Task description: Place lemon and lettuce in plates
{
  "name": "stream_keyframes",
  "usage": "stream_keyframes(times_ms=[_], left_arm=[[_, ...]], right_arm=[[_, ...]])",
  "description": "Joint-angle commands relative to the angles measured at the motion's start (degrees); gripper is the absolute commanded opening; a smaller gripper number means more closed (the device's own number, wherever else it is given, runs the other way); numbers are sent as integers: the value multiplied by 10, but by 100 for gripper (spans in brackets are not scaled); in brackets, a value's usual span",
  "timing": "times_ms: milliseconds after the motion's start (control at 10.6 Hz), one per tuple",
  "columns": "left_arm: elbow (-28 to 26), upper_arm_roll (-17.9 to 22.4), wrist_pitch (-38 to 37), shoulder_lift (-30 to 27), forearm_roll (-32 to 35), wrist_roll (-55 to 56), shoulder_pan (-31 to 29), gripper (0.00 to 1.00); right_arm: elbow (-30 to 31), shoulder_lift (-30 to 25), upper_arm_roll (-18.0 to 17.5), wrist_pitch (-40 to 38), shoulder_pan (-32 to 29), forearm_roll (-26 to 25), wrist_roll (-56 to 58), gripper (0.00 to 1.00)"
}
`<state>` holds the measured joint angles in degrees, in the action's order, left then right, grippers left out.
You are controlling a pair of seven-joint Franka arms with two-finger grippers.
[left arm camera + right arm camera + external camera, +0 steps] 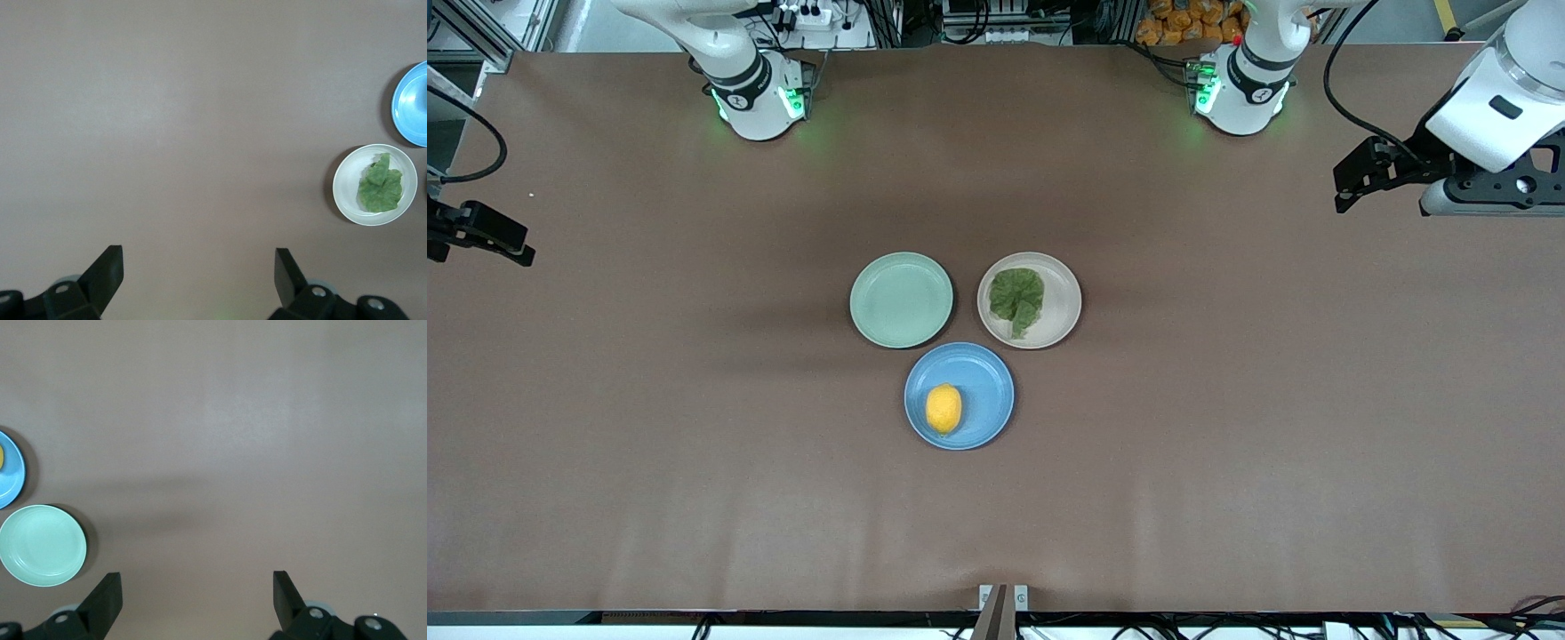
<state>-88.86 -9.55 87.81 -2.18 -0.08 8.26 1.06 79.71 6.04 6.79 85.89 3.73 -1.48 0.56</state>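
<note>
The lemon [943, 409] lies in the blue plate [987, 391], the plate nearest the front camera. The lettuce [1017, 298] lies flat in the beige plate [1060, 307], toward the left arm's end. My left gripper [199, 257] is open and empty, high over bare table at the left arm's end; its hand shows in the front view [1485, 191]. Its wrist view shows the lettuce [380, 189] in the beige plate [347, 180]. My right gripper [197, 581] is open and empty, high over the right arm's end of the table.
A pale mint-green plate [901, 299] stands empty beside the beige plate, toward the right arm's end; it also shows in the right wrist view [42, 545]. The three plates cluster mid-table on the brown mat [694, 444]. The arm bases [758, 98] stand along the table's back edge.
</note>
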Motion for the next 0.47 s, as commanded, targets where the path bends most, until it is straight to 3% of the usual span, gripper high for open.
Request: stream_keyframes(times_ms=[0, 376], left_arm=[[9, -2, 10, 3, -14, -17, -7, 100], [9, -2, 14, 5, -11, -18, -7, 100]], right_arm=[[0, -14, 0, 2, -2, 26, -8, 100], [0, -19, 0, 1, -2, 27, -7, 100]])
